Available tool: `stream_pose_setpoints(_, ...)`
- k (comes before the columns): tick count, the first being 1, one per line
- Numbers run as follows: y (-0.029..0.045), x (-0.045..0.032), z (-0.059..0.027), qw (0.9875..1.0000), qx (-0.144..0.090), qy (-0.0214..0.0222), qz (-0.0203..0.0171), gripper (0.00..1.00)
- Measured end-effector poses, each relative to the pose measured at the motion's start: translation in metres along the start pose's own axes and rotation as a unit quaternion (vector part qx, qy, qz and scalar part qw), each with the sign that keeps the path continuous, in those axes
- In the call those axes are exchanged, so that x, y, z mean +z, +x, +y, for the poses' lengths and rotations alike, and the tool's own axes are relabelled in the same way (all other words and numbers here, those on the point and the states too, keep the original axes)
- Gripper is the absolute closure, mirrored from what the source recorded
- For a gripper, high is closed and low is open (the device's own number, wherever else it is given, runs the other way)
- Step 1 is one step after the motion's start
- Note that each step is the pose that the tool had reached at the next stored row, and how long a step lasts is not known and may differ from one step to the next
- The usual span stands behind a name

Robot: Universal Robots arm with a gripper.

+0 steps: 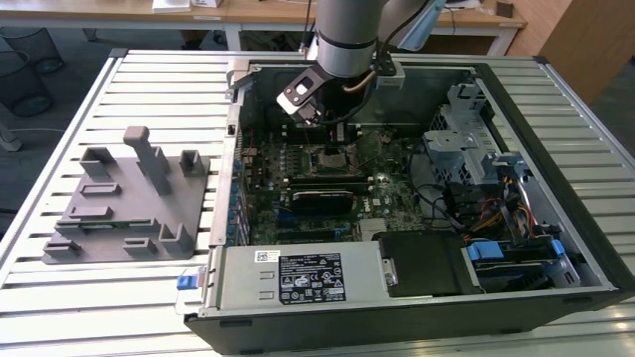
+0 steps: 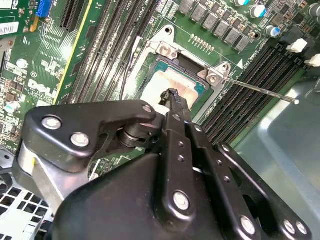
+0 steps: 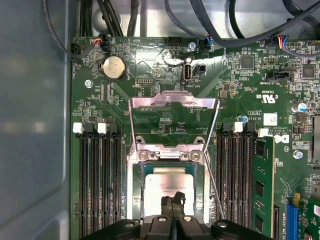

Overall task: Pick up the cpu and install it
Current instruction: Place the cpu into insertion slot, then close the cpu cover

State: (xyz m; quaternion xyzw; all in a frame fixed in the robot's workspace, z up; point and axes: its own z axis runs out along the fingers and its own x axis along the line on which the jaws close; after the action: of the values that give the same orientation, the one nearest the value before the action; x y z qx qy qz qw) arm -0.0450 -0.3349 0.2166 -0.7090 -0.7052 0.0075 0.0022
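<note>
Grey fixture (image 1: 127, 202) lies beside open computer case (image 1: 397, 323).

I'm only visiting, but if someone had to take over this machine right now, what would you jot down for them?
Gripper: shut, tips just over the cpu.
Things: the cpu lies flat in the motherboard socket.
Done: the cpu looks placed in the socket.
Left: the socket's metal frame stands open and its lever sticks out unlatched; full seating cannot be told.
</note>
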Motion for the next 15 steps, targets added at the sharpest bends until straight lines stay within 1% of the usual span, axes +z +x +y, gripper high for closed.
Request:
stream_pose_setpoints(5,0.0,-0.0016,0.0,1.0,0.0,0.0001,-0.0001,0.89)
stream_pose_setpoints(15,-0.0001,-0.0075,-0.0001,1.0,0.0,0.0,-0.0001,0.89)
